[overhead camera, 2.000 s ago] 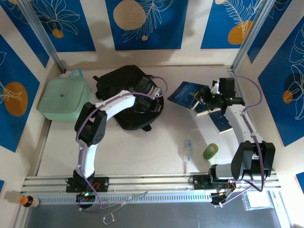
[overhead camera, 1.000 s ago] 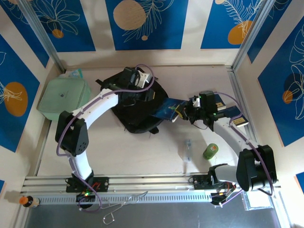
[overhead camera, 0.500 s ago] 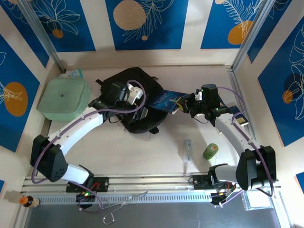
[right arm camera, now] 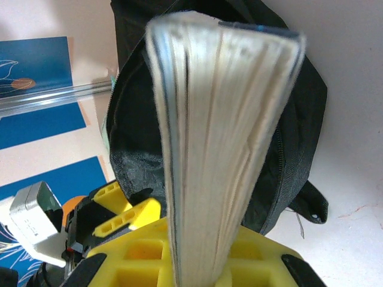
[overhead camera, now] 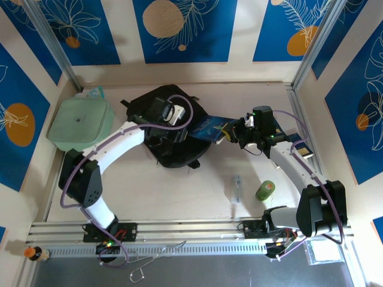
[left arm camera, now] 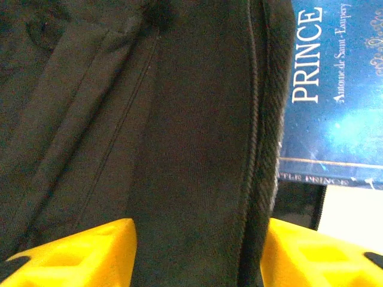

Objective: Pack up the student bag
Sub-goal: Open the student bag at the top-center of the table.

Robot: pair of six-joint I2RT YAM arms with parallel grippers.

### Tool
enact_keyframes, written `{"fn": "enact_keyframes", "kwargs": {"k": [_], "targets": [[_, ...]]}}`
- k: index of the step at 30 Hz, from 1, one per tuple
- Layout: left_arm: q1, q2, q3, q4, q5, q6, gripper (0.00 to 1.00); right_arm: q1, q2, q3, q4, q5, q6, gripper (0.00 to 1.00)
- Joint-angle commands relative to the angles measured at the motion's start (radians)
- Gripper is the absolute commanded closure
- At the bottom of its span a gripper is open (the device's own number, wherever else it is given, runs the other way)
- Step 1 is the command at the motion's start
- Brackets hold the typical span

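Note:
The student bag (overhead camera: 170,149), a black soft backpack, lies at the middle back of the table. My left gripper (overhead camera: 178,127) is on top of it, its yellow jaws apart. In the left wrist view the left gripper (left arm camera: 200,254) straddles dark fabric and a zip edge of the bag (left arm camera: 179,149). A blue book (overhead camera: 206,127) reaches the bag's right side, and my right gripper (overhead camera: 230,133) is shut on it. The right wrist view has the book (right arm camera: 221,119) edge-on, clamped in the right gripper (right arm camera: 200,254), with the bag (right arm camera: 134,125) just behind it.
A pale green lidded container (overhead camera: 81,124) stands at the far left. Another book (overhead camera: 299,147) lies under the right forearm. A small clear bottle (overhead camera: 237,189) and a green roll (overhead camera: 265,190) sit on the table in front of the bag.
The right gripper has carried the blue book from the right side over to the bag's edge. The left arm's elbow has swung inward, and its gripper has shifted on top of the bag.

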Motion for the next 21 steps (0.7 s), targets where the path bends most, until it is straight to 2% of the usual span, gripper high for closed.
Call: {"fn": "enact_keyframes", "kwargs": {"k": [1, 10, 14, 21], "targets": [[-0.007, 0.038, 0.078, -0.067, -0.012, -0.004, 0.52, 0.005, -0.009, 0.024, 0.039, -0.046, 0.002, 1.0], [-0.011, 0.044, 0.178, -0.147, -0.107, 0.069, 1.0, 0.004, -0.01, 0.008, 0.014, -0.032, -0.025, 1.0], [-0.011, -0.005, 0.196, -0.126, -0.103, 0.074, 1.0, 0.034, -0.015, 0.006, -0.041, 0.02, -0.079, 1.0], [-0.012, -0.121, 0.164, 0.049, -0.053, 0.088, 1.0, 0.131, -0.009, -0.006, -0.052, 0.102, -0.087, 1.0]]}}
